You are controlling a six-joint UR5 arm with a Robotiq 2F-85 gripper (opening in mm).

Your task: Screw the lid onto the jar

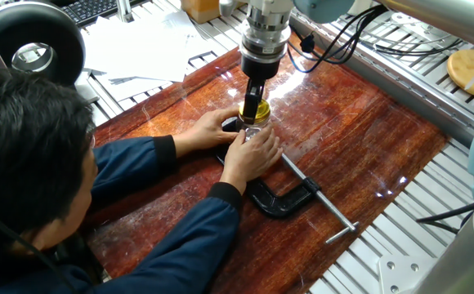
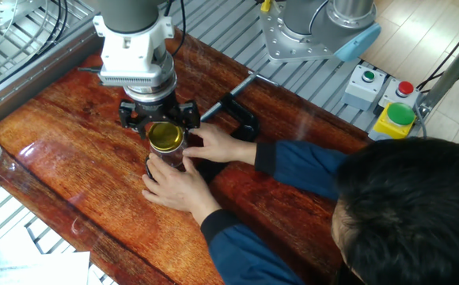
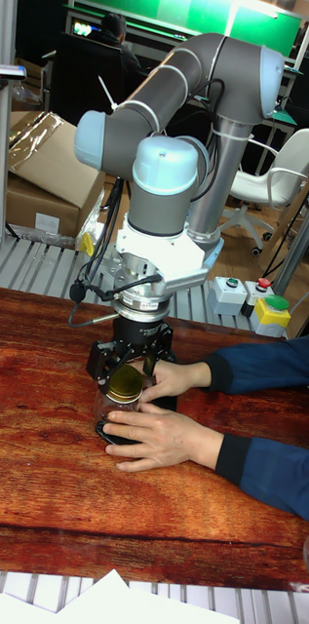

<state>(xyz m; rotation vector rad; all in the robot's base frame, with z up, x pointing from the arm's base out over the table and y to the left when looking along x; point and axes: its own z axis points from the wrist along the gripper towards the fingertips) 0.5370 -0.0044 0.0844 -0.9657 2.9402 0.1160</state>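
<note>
The yellow lid [image 1: 254,109] sits on top of the clear jar [image 1: 251,131], which stands on the red-brown wooden table [image 1: 359,139]. My gripper [image 1: 254,112] points straight down and is open at the lid. In the other fixed view the lid [image 2: 166,136] shows between the black fingers [image 2: 189,119], with the jar [image 2: 165,161] below it. A person's two hands [image 2: 183,186] wrap around the jar and hide most of it. The tall fixed view shows the lid [image 3: 126,382] and the jar [image 3: 108,404] under my gripper [image 3: 127,378].
A black C-clamp [image 1: 290,193] lies just right of the hands. A tan wooden disc [image 1: 472,72] rests on the aluminium rails at the far right. The person's arms [image 1: 163,212] cross the near table. A button box [image 2: 394,117] and papers [image 1: 139,41] lie off the wood.
</note>
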